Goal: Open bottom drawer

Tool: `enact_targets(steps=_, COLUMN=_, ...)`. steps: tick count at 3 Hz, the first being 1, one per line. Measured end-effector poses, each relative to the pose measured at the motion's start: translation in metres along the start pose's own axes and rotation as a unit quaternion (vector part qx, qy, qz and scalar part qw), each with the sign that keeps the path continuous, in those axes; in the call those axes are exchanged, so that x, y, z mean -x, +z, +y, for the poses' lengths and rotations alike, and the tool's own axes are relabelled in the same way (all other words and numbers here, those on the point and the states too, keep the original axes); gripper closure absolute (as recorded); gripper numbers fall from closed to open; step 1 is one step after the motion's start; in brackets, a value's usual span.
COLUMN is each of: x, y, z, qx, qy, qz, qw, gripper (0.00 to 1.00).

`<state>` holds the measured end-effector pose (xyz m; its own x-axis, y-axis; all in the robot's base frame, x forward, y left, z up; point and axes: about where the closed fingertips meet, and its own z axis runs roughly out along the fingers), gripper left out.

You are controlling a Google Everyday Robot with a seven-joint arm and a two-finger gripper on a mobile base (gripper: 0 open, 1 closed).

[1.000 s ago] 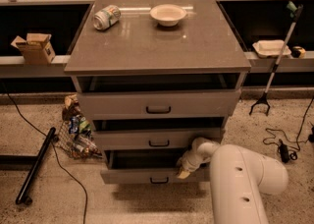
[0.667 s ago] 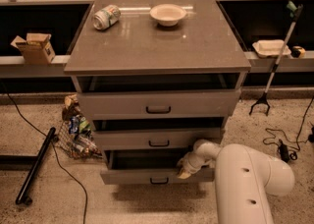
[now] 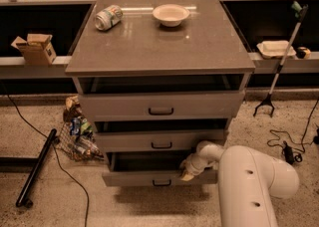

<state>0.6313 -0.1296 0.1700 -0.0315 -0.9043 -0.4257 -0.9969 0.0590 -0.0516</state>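
Observation:
The bottom drawer is the lowest grey front of three, with a small black loop handle at its centre. It stands pulled out a little, with a dark gap above its top edge. My gripper is at the drawer's top edge, right of the handle, at the end of my white arm, which comes in from the lower right. The middle drawer and the top drawer sit above it.
A tipped can and a white bowl sit on the cabinet top. A bag of litter lies left of the cabinet, a black pole and cables on the floor. A grabber stick leans at right.
The bottom drawer front has not moved, with my gripper staying at its top edge. My arm has shifted a little to the right.

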Motion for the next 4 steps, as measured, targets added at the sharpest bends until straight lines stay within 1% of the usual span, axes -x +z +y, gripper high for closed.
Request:
enact_targets(steps=1, x=0.0, y=0.0, z=0.0, qx=0.0, qy=0.0, qz=0.0, qw=1.0, gripper=0.08)
enact_targets(steps=2, x=0.0, y=0.001, z=0.0, qx=0.001, qy=0.0, qz=0.001, qw=1.0, gripper=0.0)
enact_targets(steps=3, x=-0.002, y=0.008, z=0.006, qx=0.019, qy=0.0, qz=0.025, qw=0.9995, gripper=0.0)
enact_targets(steps=4, x=-0.008, y=0.014, z=0.023, qx=0.057, qy=0.016, qz=0.059, qw=0.9965, gripper=0.0)
